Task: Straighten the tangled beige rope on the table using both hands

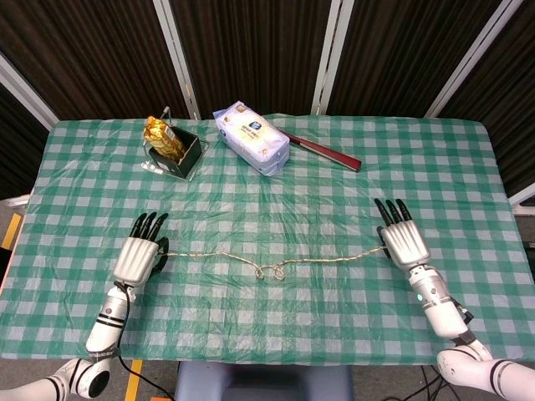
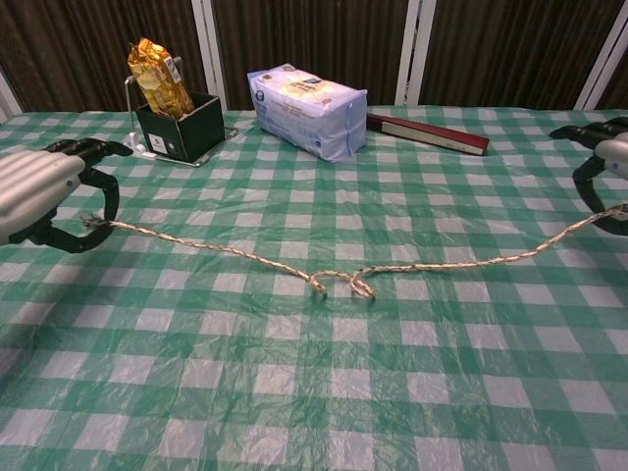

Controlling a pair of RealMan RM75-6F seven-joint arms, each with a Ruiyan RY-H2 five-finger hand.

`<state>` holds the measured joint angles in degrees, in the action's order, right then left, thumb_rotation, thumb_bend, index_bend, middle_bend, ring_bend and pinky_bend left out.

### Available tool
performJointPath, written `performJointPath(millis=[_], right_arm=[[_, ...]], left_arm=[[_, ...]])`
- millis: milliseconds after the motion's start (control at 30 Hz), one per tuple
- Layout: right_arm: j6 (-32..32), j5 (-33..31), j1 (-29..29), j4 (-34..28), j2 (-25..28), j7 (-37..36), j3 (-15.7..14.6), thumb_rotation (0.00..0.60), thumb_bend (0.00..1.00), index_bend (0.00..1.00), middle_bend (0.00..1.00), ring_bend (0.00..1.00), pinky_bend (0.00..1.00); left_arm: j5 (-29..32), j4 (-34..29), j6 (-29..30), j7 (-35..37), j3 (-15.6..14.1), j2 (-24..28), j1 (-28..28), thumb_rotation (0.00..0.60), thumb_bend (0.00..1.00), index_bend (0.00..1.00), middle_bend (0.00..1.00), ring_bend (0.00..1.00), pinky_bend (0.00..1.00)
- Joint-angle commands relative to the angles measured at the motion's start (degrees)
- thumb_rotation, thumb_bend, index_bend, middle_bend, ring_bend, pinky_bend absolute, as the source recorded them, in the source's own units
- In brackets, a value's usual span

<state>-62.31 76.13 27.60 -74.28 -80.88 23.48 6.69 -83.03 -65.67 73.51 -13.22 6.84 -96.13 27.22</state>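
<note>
Across the near middle of the green checked tablecloth (image 1: 334, 192), the thin beige braided rope (image 1: 326, 260) lies stretched, one small loop left; left hand (image 1: 138, 257) and right hand (image 1: 404, 241) pinch its ends.

My head view looks steeply down from high up, taking in the whole desk (image 1: 276, 192) toward the dark back panels. My chest view sits low at the near edge, facing across it. Both share the desk's middle and far side.
</note>
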Motion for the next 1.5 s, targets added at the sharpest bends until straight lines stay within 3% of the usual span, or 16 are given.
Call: performJointPath(millis=[33, 567, 1133, 1500], right_arm=[[-0.48, -1.31, -1.11, 0.29, 1.33, -0.86, -0.04, 0.6, 0.52, 0.82, 0.1, 0.0, 0.0], [-1.76, -3.25, -5.21, 5.4, 3.78, -7.27, -0.99, 0.6, 0.52, 0.82, 0.1, 0.0, 0.0], [0.89, -3.51, -5.93, 13.33, 0.52, -11.17, -1.66, 0.6, 0.52, 0.82, 0.1, 0.0, 0.0], [1.79, -2.67, -5.85, 15.3, -1.12, -11.7, -2.06, 0.6, 0.52, 0.82, 0.1, 0.0, 0.0]], left_arm=[[0.65, 0.03, 0.07, 0.5, 0.45, 0.92, -0.27, 0.6, 0.41, 0.65, 0.08, 0.0, 0.09], [2.91, 4.65, -1.42, 4.2, 0.47, 1.32, -1.31, 0.6, 0.41, 0.65, 0.08, 0.0, 0.09], [4.16, 7.31, -3.73, 5.83, 0.55, 1.17, -1.08, 0.6, 0.41, 0.65, 0.08, 0.0, 0.09], [4.04, 9.93, -5.31, 6.74, -0.18, -1.13, -0.57, 0.6, 0.41, 0.64, 0.09, 0.0, 0.1]])
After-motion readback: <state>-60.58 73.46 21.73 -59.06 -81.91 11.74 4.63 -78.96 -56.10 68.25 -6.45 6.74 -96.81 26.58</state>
